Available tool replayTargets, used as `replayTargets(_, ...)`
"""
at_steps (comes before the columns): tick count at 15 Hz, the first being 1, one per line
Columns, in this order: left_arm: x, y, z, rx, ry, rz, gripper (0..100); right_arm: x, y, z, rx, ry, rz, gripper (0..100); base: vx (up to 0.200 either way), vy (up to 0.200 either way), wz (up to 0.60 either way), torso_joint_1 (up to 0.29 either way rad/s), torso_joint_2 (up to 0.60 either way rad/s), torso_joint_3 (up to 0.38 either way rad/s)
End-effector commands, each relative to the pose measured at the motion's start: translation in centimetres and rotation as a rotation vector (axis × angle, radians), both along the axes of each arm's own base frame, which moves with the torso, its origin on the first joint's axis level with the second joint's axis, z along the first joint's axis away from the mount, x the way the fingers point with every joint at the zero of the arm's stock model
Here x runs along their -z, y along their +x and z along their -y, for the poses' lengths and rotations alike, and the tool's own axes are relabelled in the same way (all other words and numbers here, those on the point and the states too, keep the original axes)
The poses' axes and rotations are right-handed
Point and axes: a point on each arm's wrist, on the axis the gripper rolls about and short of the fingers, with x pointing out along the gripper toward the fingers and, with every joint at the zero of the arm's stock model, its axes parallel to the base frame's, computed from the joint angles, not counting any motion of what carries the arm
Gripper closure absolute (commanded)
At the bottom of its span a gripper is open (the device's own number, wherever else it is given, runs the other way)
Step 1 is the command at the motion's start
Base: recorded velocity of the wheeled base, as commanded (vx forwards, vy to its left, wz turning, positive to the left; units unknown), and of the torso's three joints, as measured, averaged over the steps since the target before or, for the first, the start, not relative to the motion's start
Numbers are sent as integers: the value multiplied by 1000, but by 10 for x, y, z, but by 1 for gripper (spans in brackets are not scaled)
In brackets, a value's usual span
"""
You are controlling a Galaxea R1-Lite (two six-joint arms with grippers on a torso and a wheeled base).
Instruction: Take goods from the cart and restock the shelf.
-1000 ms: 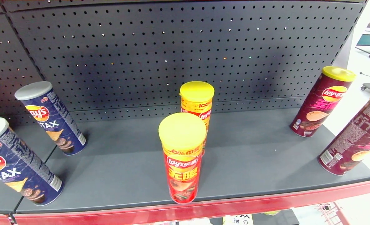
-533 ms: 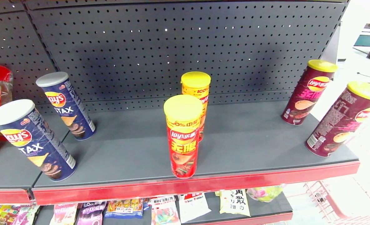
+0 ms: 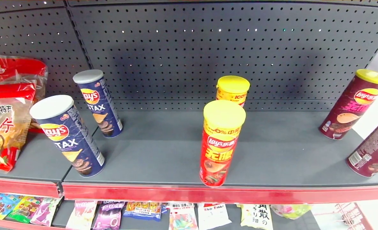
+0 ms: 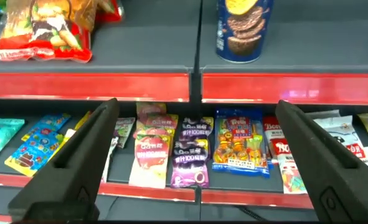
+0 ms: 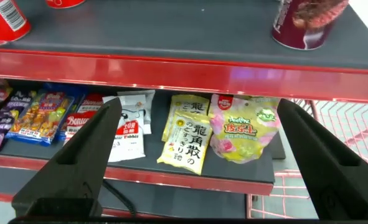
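We've got the left gripper (image 4: 197,106) and right gripper (image 5: 199,104) both spread wide, empty, before the shelf (image 3: 163,153), red chip cans (image 3: 222,143) centre, blue cans (image 3: 69,137) left, maroon cans (image 3: 351,105) right, snack packets (image 3: 144,210) below.

Bright, even light from above. Cans (image 3: 222,143) cast short, soft shadows on the shelf (image 3: 163,153); glare streaks its red edge (image 3: 208,194). Side cans (image 3: 350,103) lean outward, bent by the lens.

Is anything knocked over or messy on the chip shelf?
Nothing stands out. The blue cans, red cans and maroon cans all stand on their bases on the shelf, paired by colour. None has fallen or spilled.
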Motion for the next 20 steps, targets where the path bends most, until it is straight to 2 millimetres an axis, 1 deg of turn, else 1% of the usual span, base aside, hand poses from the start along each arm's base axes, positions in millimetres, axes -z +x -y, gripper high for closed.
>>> replayTargets(1,0,0,0,0,1,-3,0,0,0,0,-1,0,-4,0,0,0,0,0,0,0)
replayTargets(5,0,0,0,-2,-1,-3,0,0,0,0,-4,0,-2,0,0,0,0,0,0,0)
replayTargets(8,0,0,0,0,2,-3,0,0,0,0,-4,0,-2,0,0,-200,0,-2,5,2)
replayTargets(15,0,0,0,-6,-22,-2,0,0,0,0,-5,2,-2,0,0,0,0,0,0,0)
replayTargets(17,0,0,1,70,18,-4,0,0,0,0,-5,2,-2,0,0,0,0,0,0,0)
replayTargets(18,-3,-1,3,198,46,14,0,0,0,0,-5,3,-2,0,0,0,0,0,0,0)
replayTargets(19,-35,1,4,300,37,23,0,0,0,0,-5,3,-2,0,0,0,0,0,0,0)
replayTargets(20,-69,10,4,317,-4,17,0,0,0,0,-7,4,-2,0,0,0,0,0,0,0)
